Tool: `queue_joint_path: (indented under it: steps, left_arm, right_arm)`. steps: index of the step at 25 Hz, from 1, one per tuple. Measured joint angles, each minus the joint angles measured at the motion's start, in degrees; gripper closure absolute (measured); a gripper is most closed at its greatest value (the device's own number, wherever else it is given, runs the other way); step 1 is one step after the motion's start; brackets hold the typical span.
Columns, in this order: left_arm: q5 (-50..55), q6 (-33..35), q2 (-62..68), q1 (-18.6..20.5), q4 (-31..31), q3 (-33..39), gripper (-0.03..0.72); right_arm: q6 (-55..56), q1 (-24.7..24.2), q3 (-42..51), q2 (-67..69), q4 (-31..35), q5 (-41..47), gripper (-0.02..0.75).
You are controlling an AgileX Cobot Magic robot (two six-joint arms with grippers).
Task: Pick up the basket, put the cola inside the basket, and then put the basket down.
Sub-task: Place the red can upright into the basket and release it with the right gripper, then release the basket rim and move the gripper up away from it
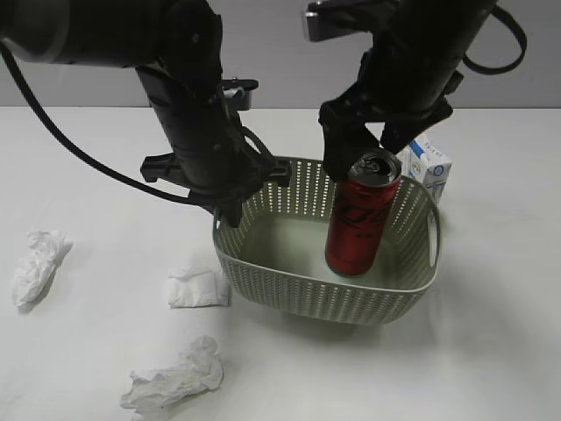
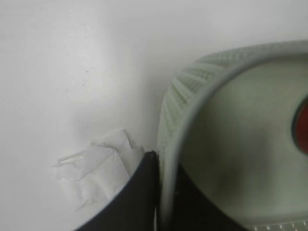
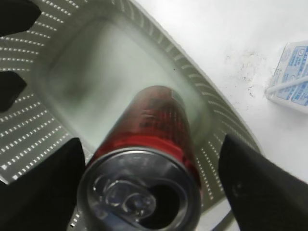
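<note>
Cola (image 1: pixel 362 226) upright in basket (image 1: pixel 289 279) (black lettering unreadable), carton (image 1: pixel 428 167) behind.

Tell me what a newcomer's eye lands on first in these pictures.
The red cola standing upright in the pale green basket at the table's middle, with the right gripper open around its silver top. Next, the left gripper pinching the basket's left rim, and crumpled tissues scattered on the left.
</note>
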Motion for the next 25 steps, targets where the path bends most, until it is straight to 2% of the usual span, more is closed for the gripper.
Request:
queue_joint_path:
  steps: [6, 9, 17, 22, 25]
  left_arm:
    - [0.21, 0.00, 0.00, 0.00, -0.05, 0.00, 0.689]
    - [0.47, 0.00, 0.00, 0.00, -0.25, 0.00, 0.689]
    - [1.48, 0.00, 0.00, 3.45, -3.66, 0.00, 0.689]
    - [0.27, 0.00, 0.00, 5.30, -3.89, 0.00, 0.689]
    - [-1.61, 0.00, 0.00, 6.26, -4.27, 0.00, 0.689]
  right_arm:
    - [0.94, -0.20, -11.53, -0.38, -0.21, 4.26, 0.080]
    - [1.70, -1.96, -15.58, -0.72, -0.73, 4.44, 0.085]
    - [2.01, -17.61, -14.25, -1.59, -1.02, 4.82, 0.113]
    - [1.59, -26.00, -6.82, -8.26, -1.74, 4.82, 0.132]
    - [1.09, -28.75, -0.49, -14.63, -3.61, 4.89, 0.139]
